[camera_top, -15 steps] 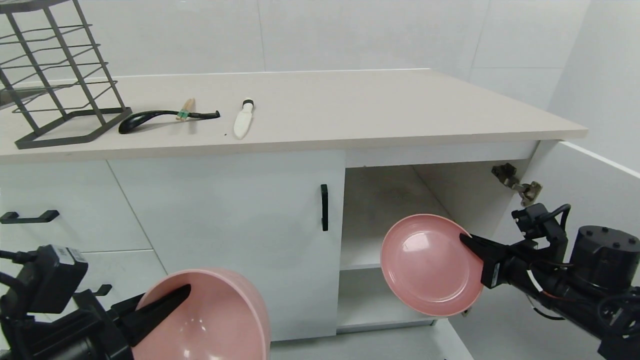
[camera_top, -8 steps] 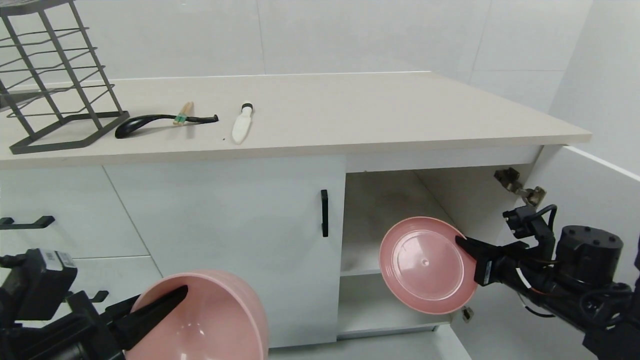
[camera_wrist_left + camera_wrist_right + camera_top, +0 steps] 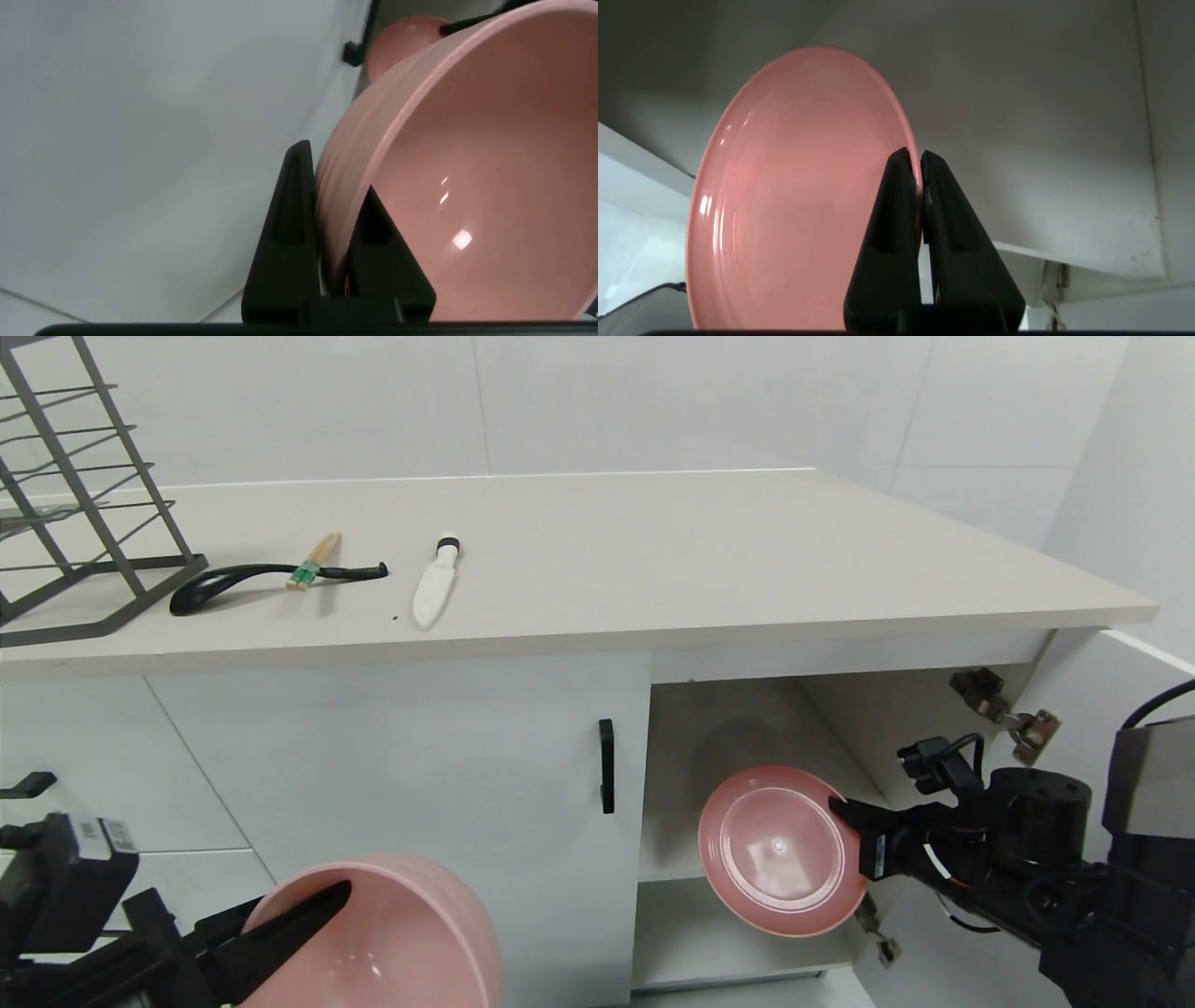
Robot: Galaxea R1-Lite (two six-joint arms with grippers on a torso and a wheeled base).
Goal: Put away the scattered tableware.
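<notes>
My right gripper [image 3: 840, 814] is shut on the rim of a pink plate [image 3: 770, 849], held on edge at the mouth of the open cupboard [image 3: 738, 728]. In the right wrist view the plate [image 3: 794, 187] stands against the cupboard's grey inside, pinched by the gripper [image 3: 915, 187]. At the lower left my left gripper [image 3: 322, 901] is shut on the rim of a pink bowl [image 3: 401, 943], in front of the closed white door. The left wrist view shows the bowl [image 3: 467, 177] with one finger on each side of its wall, gripper [image 3: 332, 196].
On the counter [image 3: 653, 560] lie a black ladle [image 3: 243, 579], chopsticks [image 3: 311, 560] and a white knife [image 3: 434, 583]. A wire dish rack [image 3: 65, 495] stands at the far left. The cupboard door [image 3: 1139, 681] hangs open on the right; a shelf [image 3: 672, 840] divides the cupboard.
The camera has shifted. My right gripper has carried the plate lower and deeper toward the cupboard opening, turning its underside to the head camera. The left gripper and bowl have moved slightly.
</notes>
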